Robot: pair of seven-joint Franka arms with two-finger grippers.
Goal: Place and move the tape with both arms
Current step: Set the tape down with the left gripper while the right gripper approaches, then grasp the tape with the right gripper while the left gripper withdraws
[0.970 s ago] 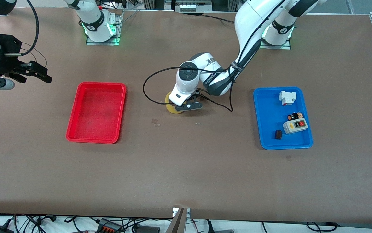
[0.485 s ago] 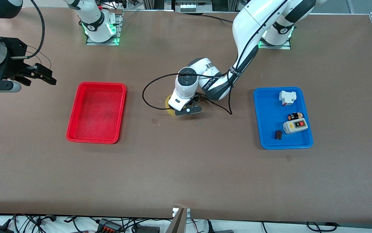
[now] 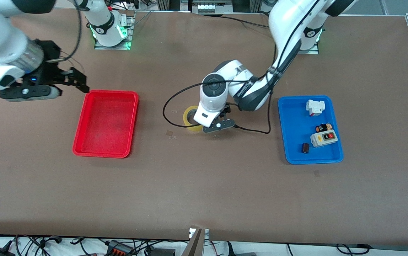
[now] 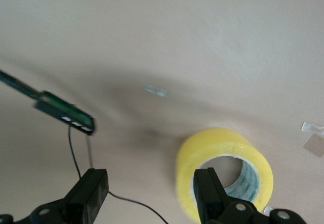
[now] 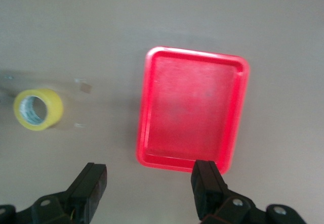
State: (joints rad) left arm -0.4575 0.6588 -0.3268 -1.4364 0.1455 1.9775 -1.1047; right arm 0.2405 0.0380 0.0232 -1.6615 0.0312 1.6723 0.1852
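Note:
The yellow tape (image 3: 189, 120) lies flat on the brown table between the red tray (image 3: 106, 93) and the blue tray (image 3: 296, 128). My left gripper (image 3: 214, 123) is open just beside the tape, toward the left arm's end. In the left wrist view its gripper (image 4: 151, 181) holds nothing, and the tape (image 4: 223, 150) lies outside the gap, partly hidden by one of its fingers (image 4: 207, 191). My right gripper (image 3: 78, 81) is open and empty in the air, by the red tray's corner nearest the right arm's base. The right wrist view shows its gripper (image 5: 151, 171), the red tray (image 5: 192, 107) and the tape (image 5: 49, 114).
The blue tray holds a white switch box with a red button (image 3: 324, 138), a small dark cylinder (image 3: 305, 148), a white part (image 3: 314, 107) and a small battery-like piece (image 3: 323, 127). A black cable (image 3: 175, 103) on my left arm loops above the table by the tape. A tape scrap (image 3: 170, 133) lies nearby.
My left gripper has come off the tape and shifted toward the left arm's end, leaving the roll uncovered. My right arm has swung in toward the red tray.

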